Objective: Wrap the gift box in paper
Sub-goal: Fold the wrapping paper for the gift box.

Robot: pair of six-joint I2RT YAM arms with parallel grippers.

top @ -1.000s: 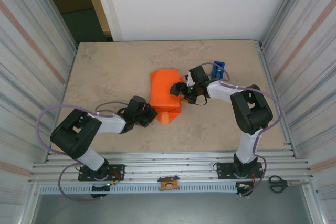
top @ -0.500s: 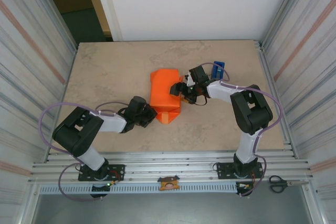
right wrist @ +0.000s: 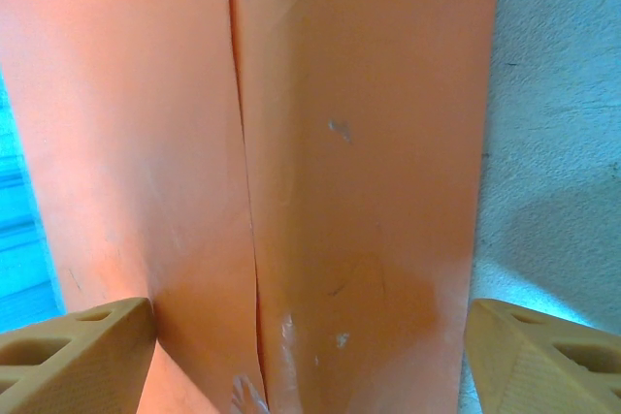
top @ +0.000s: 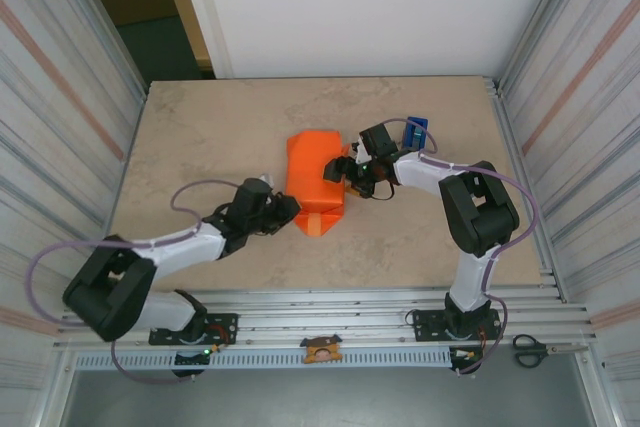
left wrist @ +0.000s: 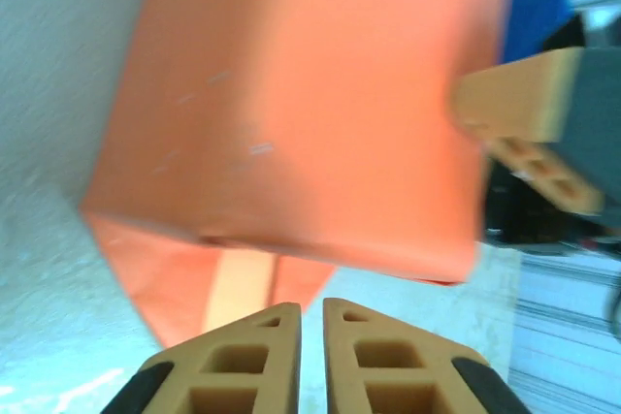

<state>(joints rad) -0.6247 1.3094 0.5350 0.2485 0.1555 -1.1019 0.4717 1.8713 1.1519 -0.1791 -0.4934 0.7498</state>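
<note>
Mid-table the paper [top: 312, 169], long axis near-to-far with the box hidden inside, has its loose near flap [top: 322, 222] just right of the empty, almost pressed-together left claw [top: 292, 209], while the wide-spread right claw [top: 338, 169] rests on its right side.

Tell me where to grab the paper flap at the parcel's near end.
Probably pinch the flap by its pointed tip, low from the near-left: it sticks out flat on the table past the wrapped box, ahead of the left tool.
</note>
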